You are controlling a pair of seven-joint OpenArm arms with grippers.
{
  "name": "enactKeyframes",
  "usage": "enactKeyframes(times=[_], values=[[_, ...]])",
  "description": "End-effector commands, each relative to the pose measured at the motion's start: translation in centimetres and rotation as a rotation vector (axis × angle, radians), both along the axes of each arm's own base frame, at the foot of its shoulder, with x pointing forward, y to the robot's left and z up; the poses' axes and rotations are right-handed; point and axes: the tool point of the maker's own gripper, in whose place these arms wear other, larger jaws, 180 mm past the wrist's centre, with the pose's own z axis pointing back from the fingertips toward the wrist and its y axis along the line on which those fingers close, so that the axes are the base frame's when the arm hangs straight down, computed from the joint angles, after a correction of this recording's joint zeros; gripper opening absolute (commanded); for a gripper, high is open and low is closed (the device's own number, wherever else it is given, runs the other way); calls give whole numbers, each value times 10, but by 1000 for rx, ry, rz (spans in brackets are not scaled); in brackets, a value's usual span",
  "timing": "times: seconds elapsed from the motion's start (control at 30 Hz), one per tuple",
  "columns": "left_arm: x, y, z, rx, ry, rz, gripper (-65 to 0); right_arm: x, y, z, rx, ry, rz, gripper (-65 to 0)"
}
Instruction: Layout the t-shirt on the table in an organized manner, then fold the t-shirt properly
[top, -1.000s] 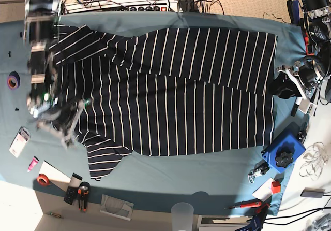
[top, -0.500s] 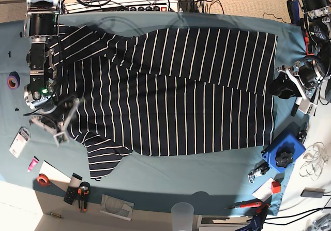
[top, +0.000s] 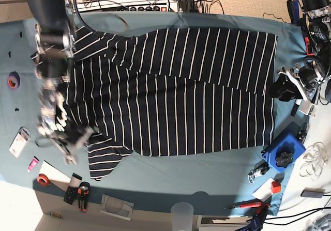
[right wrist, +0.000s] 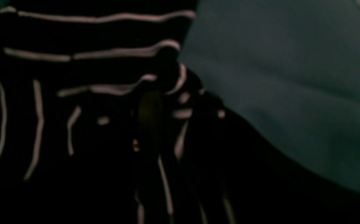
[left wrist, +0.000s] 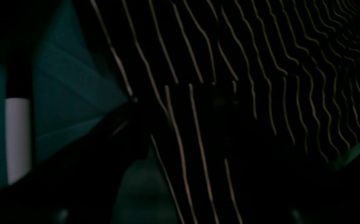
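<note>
The right gripper (top: 67, 143) hangs blurred over the t-shirt's (top: 176, 96) lower sleeve at the shirt's collar end; whether its jaws are apart or pinching cloth I cannot tell (its wrist view is mostly dark stripes). The left gripper (top: 289, 86) sits just off the shirt's hem edge, jaws apart. The t-shirt lies on the teal table (top: 207, 179) with its far side folded over its middle.

Dim, murky, soft-focus wrist views; bright, fisheye-bowed base view with motion-smeared right arm (top: 51, 60).
</note>
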Motion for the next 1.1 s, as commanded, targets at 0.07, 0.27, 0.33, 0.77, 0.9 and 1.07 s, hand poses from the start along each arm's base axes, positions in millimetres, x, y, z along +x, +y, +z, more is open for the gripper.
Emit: enactKeyframes(times=[0.07, 0.27, 0.33, 0.77, 0.9, 1.07], values=[[8, 4, 16, 1, -55, 0, -385, 6, 0, -3, 10, 16, -20, -430], [8, 4, 15, 1, -54, 0, -385, -26, 1, -37, 1, 158, -27, -431], [8, 4, 16, 1, -55, 0, -385, -34, 0, -40, -11, 197, -27, -491], [8, 4, 16, 0, -57, 1, -385, -51, -1, 32, -179, 19, 52, -650], [8, 4, 16, 1, -56, 1, -385, -69, 5, 45, -156, 10, 84, -650], [8, 3, 15, -3, -57, 1, -385, -101, 15, 41, -110, 54, 141, -650]])
